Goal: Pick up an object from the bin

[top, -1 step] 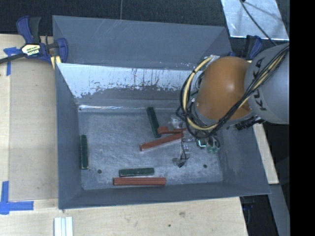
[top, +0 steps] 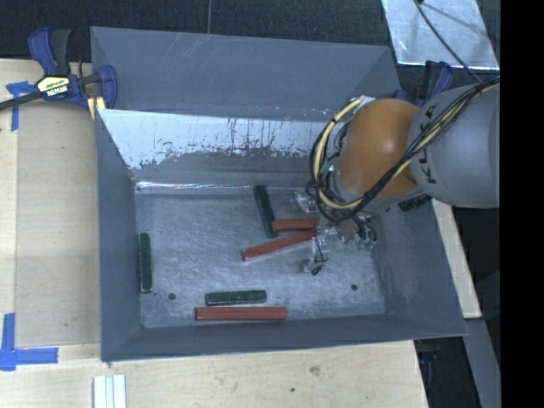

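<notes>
One slim red-brown bar (top: 274, 248), tilted, right end by arm (top: 459, 143).

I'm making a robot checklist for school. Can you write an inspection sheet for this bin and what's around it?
Surface: grey bin, floor scuffed, rusty streaks on the back wall.
Job's things: slanted red-brown stick, short red-brown stick, front red-brown stick, middle green stick, front green stick, left green stick.
Clutter: nothing seen.
Grippers: tool low at the slanted red-brown stick's right end.
Cables: cables loop round the orange cover.
Surroundings: dark floor behind the bin.
</notes>
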Tool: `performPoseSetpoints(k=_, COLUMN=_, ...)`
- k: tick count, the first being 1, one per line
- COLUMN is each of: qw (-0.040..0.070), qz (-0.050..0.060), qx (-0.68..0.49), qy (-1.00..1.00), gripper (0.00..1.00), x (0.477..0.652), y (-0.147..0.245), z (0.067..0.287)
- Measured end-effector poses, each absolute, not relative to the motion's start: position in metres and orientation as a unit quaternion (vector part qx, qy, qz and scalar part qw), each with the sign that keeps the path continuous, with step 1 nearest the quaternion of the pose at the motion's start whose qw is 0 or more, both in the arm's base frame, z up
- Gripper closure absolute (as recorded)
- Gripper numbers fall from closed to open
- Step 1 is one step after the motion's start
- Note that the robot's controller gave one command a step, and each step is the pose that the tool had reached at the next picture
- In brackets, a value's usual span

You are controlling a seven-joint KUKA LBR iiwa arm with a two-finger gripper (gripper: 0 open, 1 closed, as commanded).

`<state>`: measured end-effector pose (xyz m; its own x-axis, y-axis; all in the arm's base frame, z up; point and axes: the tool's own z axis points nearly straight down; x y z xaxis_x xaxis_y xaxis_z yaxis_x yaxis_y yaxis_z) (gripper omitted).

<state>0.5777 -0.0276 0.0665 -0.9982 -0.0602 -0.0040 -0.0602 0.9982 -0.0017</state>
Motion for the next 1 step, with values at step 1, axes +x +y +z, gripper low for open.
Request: performPoseSetpoints(k=1, qw=0.003, qz=0.0, qx=-0.031, qy=1.0, gripper=1.0, x=0.5776, y=-0.0256, z=0.0707)
